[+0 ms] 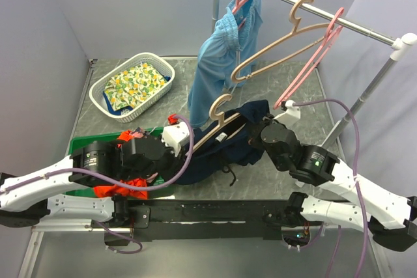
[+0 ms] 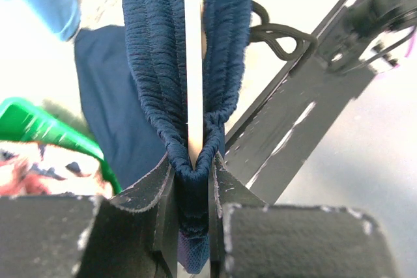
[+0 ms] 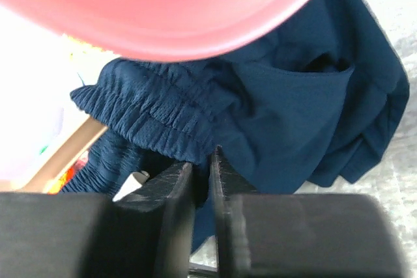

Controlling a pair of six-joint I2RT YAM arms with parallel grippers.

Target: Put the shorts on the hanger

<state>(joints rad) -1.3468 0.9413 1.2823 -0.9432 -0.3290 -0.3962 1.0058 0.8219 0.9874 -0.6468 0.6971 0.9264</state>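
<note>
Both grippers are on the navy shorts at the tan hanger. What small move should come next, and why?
Probably open the right gripper to let go of the waistband. The left pinches waistband and hanger together, the right appears shut on the waistband nearby, and most of the shorts hang from the grippers, above the table.

White arm shells (image 1: 36,190), black joint housings (image 1: 98,156), purple cables (image 1: 356,161); black fingers (image 2: 140,206), scuffed edges.
</note>
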